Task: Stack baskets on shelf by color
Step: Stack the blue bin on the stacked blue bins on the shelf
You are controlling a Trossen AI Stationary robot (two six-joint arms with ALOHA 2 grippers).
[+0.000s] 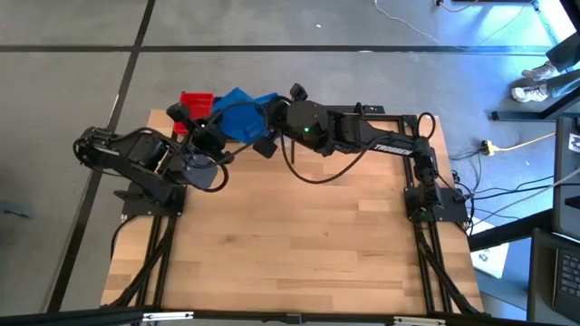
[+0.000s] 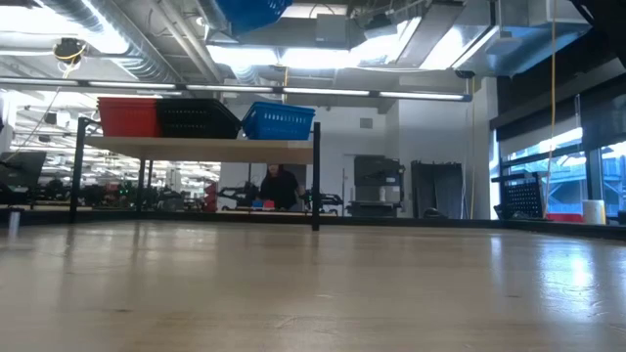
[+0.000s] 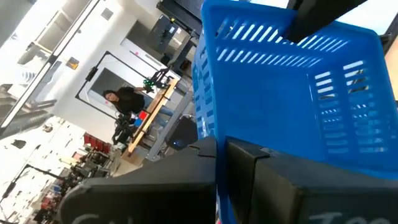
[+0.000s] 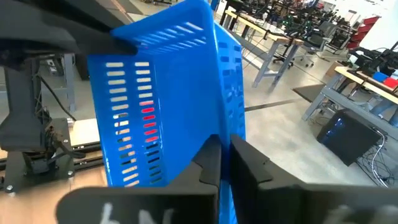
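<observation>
my left gripper (image 3: 217, 146) n right gripper (image 4: 225, 144) both pinch blue basket (image 1: 240, 113) walls, held tilted above shelf (image 2: 196, 147); long axis runs left-right.

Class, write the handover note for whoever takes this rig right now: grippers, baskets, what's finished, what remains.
Left gripper: shut on the blue basket, held in the air above the shelf.
Right gripper: shut on the same basket's adjacent wall.
On the shelf: red basket, black basket, another blue basket, side by side.
Done: three colours started.
Left: set the held basket onto the blue one; other baskets in view.
</observation>
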